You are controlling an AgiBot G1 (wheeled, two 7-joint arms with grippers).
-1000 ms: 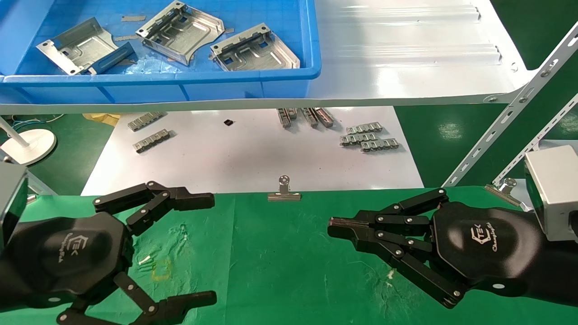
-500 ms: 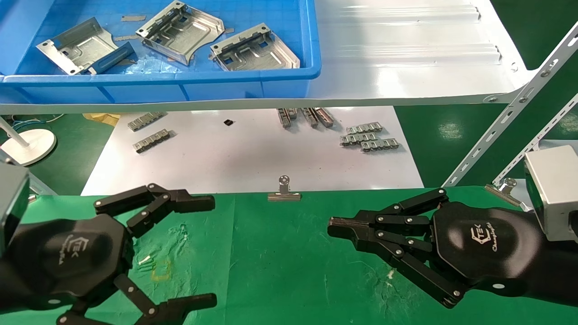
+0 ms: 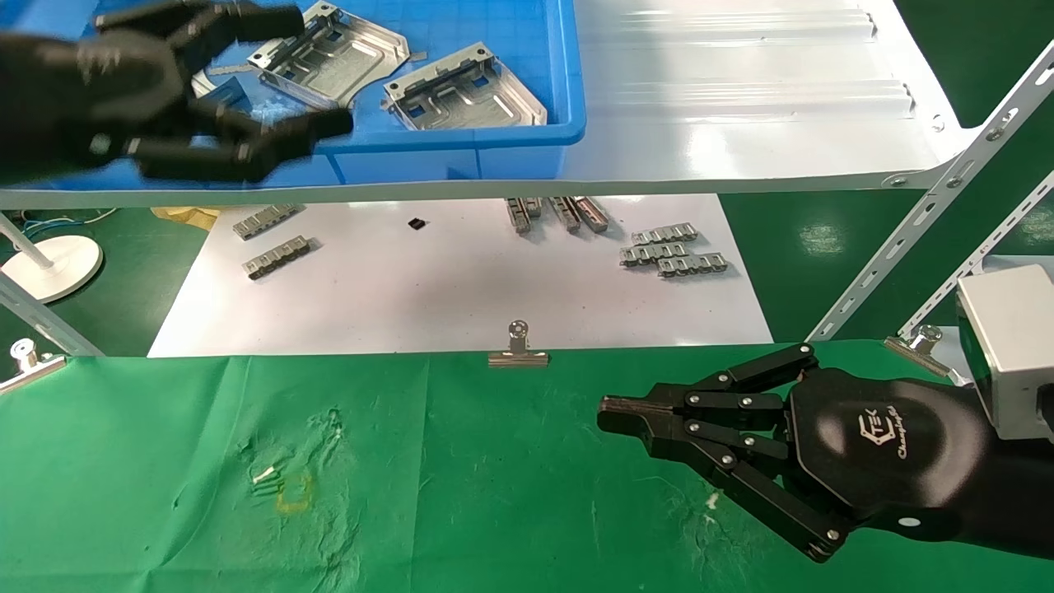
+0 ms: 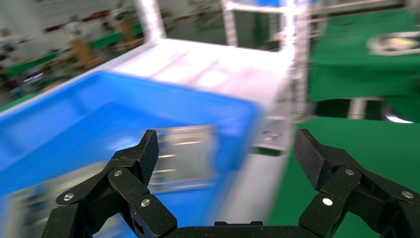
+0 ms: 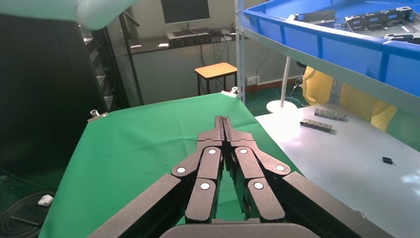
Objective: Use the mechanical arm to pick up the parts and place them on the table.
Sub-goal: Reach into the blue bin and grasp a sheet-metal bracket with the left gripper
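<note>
Parts: silvery stamped plates lying in the blue bin (image 3: 494, 152) on the white shelf (image 3: 741, 99), beyond the far edge of the table. Two parts are in plain view, one (image 3: 329, 58) near the bin's middle and one (image 3: 465, 91) beside the bin's near right corner. A third plate is mostly hidden behind the left gripper.
Table: green cloth surface (image 3: 494, 494) with a faint yellow square mark (image 3: 294, 492) toward its near left area; no part rests on it.
Left gripper: (image 3: 284, 74) raised above the bin's left half, over the near wall. Fingers spread wide apart, nothing between them. In the left wrist view the gripper (image 4: 225, 153) shows a broad gap, with a plate (image 4: 185, 156) in the bin below it, not touched.
Right gripper: (image 3: 605, 409) parked high over the table's right side, pointing toward the table's centre. Fingers pressed together, holding nothing; the right wrist view (image 5: 223, 120) confirms the tips meet.
Clips: one metal binder clip (image 3: 517, 350) on the table's far edge at mid-length, one (image 3: 25, 361) at the far left corner.
White board: (image 3: 461, 288) beyond the far edge, below the shelf, carrying small grey link strips (image 3: 671, 251).
</note>
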